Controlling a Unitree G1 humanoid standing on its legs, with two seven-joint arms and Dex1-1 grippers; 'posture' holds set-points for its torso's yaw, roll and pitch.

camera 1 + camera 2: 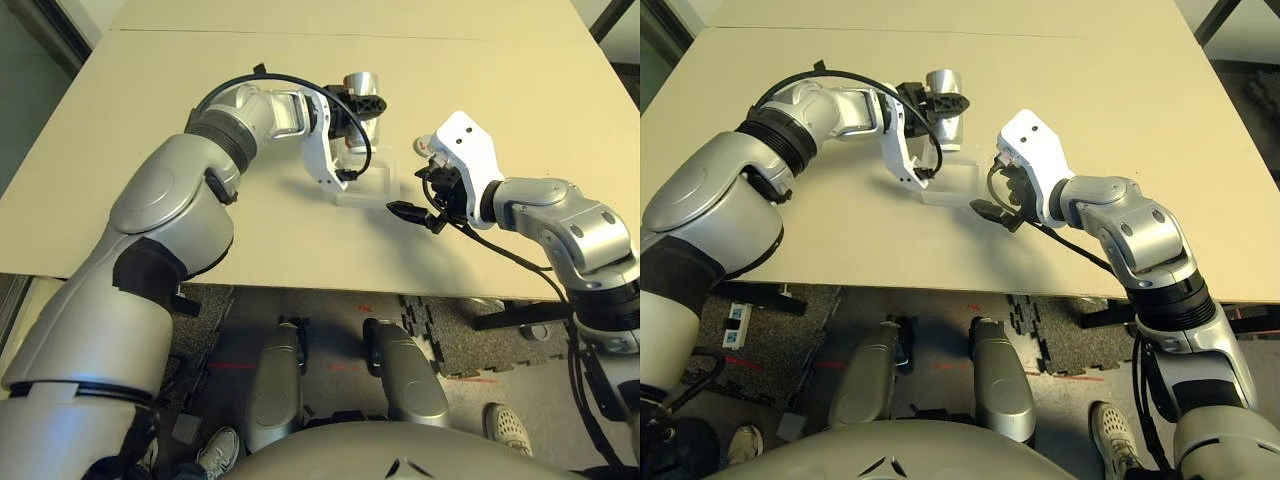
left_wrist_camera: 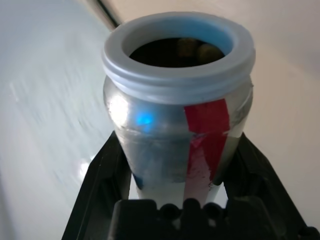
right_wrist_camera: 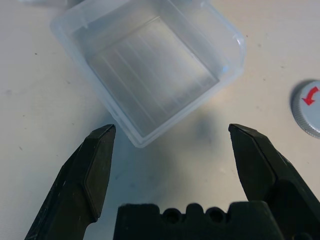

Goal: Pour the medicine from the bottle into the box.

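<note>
Bottle [image 2: 170,135] uncapped between the left pincer's [image 2: 175,165] closed-in fingers.

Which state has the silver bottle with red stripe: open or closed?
Open: the silver bottle shows its uncovered mouth, and its round grey cap lies apart.

Silver forearms, white wrist brackets, black cables
</note>
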